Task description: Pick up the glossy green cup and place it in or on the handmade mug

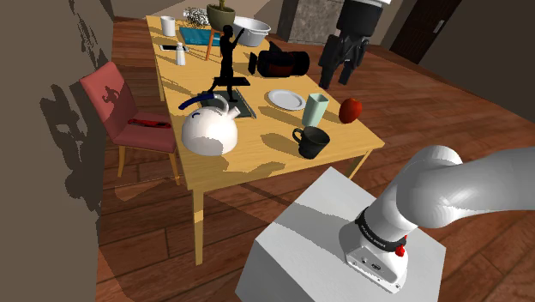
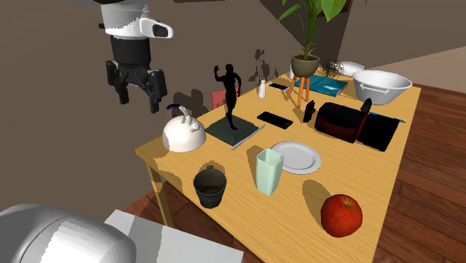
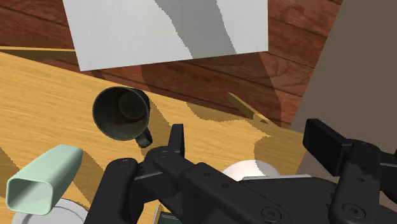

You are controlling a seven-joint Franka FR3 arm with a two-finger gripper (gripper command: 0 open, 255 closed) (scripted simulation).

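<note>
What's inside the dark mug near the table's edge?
Nothing that I can see: the wrist view looks into the dark mug and shows bare walls and bottom. The rim hides part of its inner wall. The pale green cup stands outside it.

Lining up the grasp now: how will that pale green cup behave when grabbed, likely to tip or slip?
The cup stands tall and narrow, so a push near its rim would probably tip it. It looks empty, so likely light. Its smooth, squarish sides may slip in a weak grip but should not roll.
</note>
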